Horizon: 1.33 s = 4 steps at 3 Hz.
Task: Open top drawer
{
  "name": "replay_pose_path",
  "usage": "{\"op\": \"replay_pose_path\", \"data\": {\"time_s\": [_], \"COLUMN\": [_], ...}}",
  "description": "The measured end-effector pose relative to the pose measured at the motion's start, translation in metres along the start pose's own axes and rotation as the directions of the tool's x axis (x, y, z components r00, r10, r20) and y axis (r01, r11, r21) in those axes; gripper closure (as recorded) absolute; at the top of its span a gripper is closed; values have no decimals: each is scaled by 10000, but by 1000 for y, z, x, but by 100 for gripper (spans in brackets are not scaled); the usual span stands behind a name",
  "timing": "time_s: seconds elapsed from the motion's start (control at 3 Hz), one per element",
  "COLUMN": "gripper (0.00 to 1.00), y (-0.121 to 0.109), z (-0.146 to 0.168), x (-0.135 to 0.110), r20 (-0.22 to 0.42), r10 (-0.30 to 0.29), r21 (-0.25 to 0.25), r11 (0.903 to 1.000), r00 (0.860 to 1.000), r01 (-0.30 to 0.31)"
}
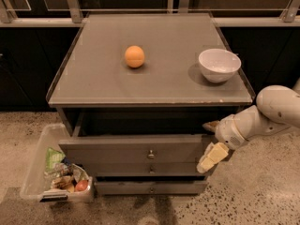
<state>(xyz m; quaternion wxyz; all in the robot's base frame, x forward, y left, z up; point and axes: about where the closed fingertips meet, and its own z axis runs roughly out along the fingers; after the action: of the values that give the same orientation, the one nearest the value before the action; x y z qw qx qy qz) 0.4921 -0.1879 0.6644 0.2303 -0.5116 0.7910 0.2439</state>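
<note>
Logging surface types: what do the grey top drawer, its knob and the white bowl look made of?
Pulled-out grey top drawer: matte flat panel, metal or laminate, unclear. Small round knob: shiny, probably metal. White round bowl: smooth, glossy, likely ceramic. End effector sits at the drawer's right end.
</note>
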Motion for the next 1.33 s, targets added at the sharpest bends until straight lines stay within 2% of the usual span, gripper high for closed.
{"op": "replay_pose_path", "data": {"time_s": [0.33, 0.67, 1.0, 1.33], "gripper": [0, 0, 0, 0], "y": [0, 1, 1, 12], "z": [0, 11, 8, 5], "x": [-1, 13, 11, 18], "r20": [4, -180, -180, -254], "r10": [-19, 347, 349, 613], "r21": [-1, -325, -326, -453], "r11": [10000, 9988, 9988, 9970], "r00": [10000, 9992, 9992, 9978], "r01": [19, -353, -354, -624]}}
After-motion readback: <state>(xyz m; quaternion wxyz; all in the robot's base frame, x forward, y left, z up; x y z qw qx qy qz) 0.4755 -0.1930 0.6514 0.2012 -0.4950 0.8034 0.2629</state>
